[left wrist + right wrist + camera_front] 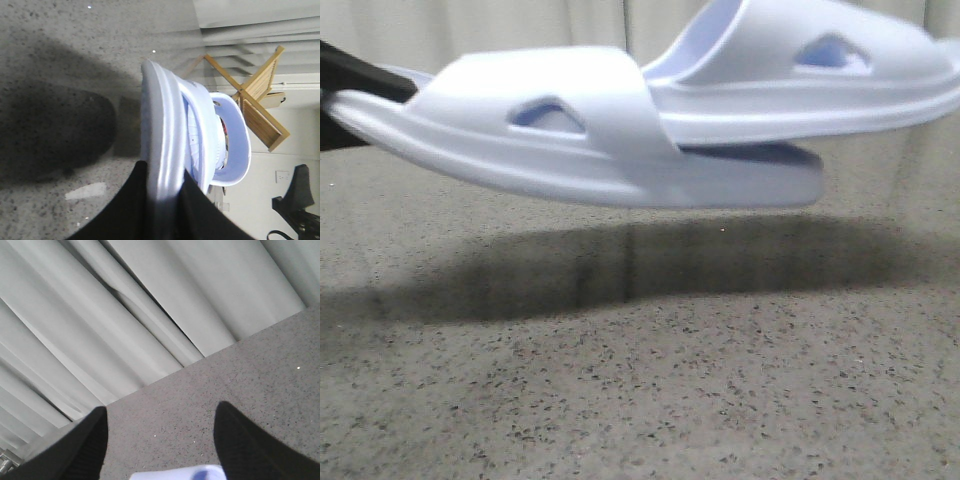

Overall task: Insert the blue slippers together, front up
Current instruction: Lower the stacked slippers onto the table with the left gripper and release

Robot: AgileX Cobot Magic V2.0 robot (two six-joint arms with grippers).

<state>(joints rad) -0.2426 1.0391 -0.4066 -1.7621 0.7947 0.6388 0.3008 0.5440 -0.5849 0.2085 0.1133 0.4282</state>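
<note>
Two blue slippers [650, 120] hang above the speckled table [650, 400] in the front view, one nested into the other. From the left wrist, the left gripper [165, 200] pinches one slipper's sole edge. From the right wrist, the right gripper [160, 440] stands spread, a slipper edge between its fingers; contact is unclear.
</note>
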